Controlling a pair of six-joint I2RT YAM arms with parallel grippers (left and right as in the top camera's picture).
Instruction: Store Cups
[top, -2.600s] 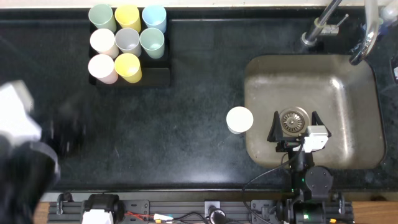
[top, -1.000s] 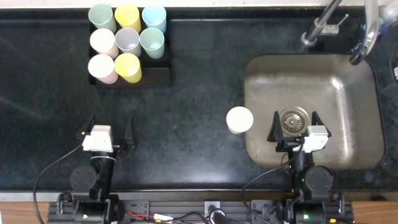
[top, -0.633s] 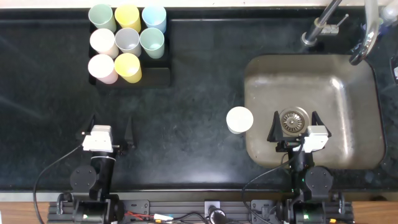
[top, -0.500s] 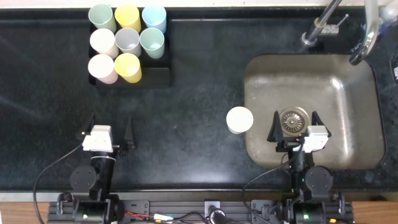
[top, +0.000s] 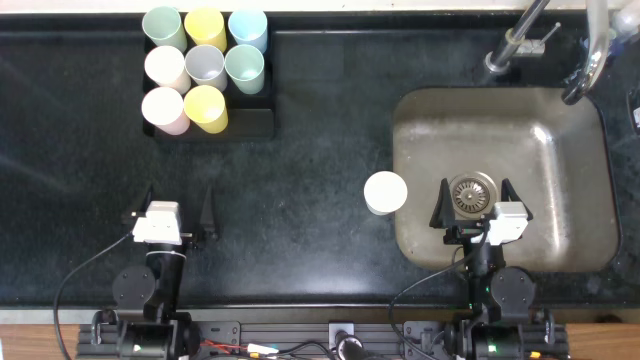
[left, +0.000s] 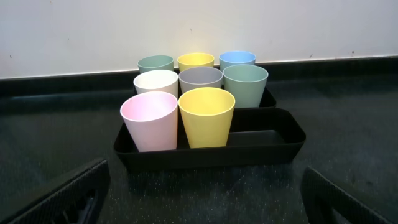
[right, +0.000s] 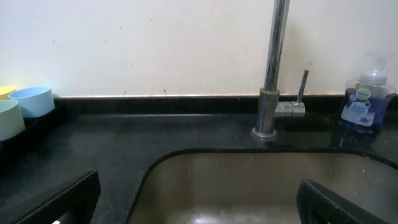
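You look straight down on the black rectangular plastic tray (top: 252, 123) from overhead; your left wrist camera faces it low and close; your right catches its edge.

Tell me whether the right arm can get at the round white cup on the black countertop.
Probably yes. The round white cup stands alone on the black countertop beside the steel sink, near the right gripper, whose jaws are open. Nothing lies between them.
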